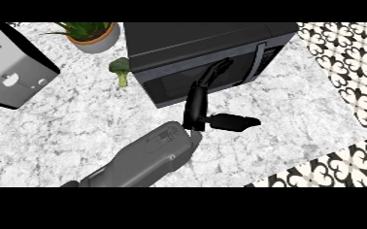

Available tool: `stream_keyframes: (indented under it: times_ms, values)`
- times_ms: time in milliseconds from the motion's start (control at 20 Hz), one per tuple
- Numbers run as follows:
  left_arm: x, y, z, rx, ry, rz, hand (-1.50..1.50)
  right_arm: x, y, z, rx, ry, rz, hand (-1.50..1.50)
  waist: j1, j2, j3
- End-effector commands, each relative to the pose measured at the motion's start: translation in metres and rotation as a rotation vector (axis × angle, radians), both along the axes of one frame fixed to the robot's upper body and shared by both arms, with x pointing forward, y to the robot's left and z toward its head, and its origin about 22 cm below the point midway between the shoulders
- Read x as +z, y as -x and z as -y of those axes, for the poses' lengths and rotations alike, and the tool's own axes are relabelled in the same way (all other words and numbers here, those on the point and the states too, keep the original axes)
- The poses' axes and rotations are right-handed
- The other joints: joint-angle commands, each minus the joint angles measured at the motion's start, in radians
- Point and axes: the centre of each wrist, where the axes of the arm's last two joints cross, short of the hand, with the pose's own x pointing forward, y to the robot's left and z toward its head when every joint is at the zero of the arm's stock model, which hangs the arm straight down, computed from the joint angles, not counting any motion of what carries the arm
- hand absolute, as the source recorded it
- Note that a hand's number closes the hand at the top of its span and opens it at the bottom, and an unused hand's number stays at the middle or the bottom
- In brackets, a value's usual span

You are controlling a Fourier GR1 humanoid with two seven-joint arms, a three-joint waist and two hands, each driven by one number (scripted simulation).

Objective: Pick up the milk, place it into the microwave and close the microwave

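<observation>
You are looking down on a marbled grey-and-white counter (72,126), and the landmark to steer by is the black microwave (208,41) at the top centre. Its door (201,77) lies flat across the front — shut, as far as this view shows — with the vertical handle and the keypad panel (267,58) toward the microwave's right end.

One hand (197,104) is in view, black, on a grey forearm (147,157) that comes in from the lower edge below the microwave. You cannot tell from the picture alone which side it belongs to; it enters left of centre. Its fingers (215,73) stretch straight up and lie against the dark glass of the door, close to the handle, and the thumb (233,122) sticks out sideways to the right, below the microwave's front. The fingers are extended rather than curled, and they have hold of nothing. No other hand shows.

The milk is not visible anywhere on the counter — you cannot tell where it is from this view.

Left of the microwave, just beside its front corner, a small broccoli floret (120,69) lies on the counter. Beyond that, at the microwave's upper left, stands a potted plant (91,35) in a pale pot. Well to the left, at the frame's edge, a grey box-shaped appliance (20,75) sits tilted. To the right of the microwave, the marble gives way to a black-and-white patterned surface (341,63).
</observation>
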Motion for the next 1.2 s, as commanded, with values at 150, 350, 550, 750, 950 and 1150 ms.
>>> stream_keyframes:
  times_ms: [150,350,550,750,950,1150]
  values:
    - [0.008,-0.02,-0.003,0.059,0.011,0.003,-1.5,0.009,-0.01,0.0,0.002,0.013,0.016,1.5,-0.006,0.017,0.0]
    - [0.011,-0.018,0.0,0.033,0.021,0.012,-1.5,-0.045,-0.018,-0.014,0.165,-0.323,-0.144,-1.5,0.011,0.023,0.006]
    - [0.009,-0.02,-0.001,0.047,0.019,0.021,-1.5,-0.045,-0.023,-0.011,0.205,-0.358,-0.173,-1.5,-0.003,0.02,0.004]
    - [0.01,-0.023,-0.002,0.054,0.025,0.026,-1.5,-0.047,-0.028,-0.001,0.203,-0.382,-0.205,-1.5,-0.005,0.025,0.005]
    - [0.005,-0.021,-0.003,0.047,0.034,0.009,-1.5,-0.043,-0.034,0.005,0.228,-0.402,-0.211,-1.5,-0.011,0.021,0.004]
    - [0.008,-0.025,-0.003,0.061,0.039,0.022,-1.5,-0.038,-0.04,0.012,0.235,-0.415,-0.215,-1.5,-0.013,0.023,0.005]
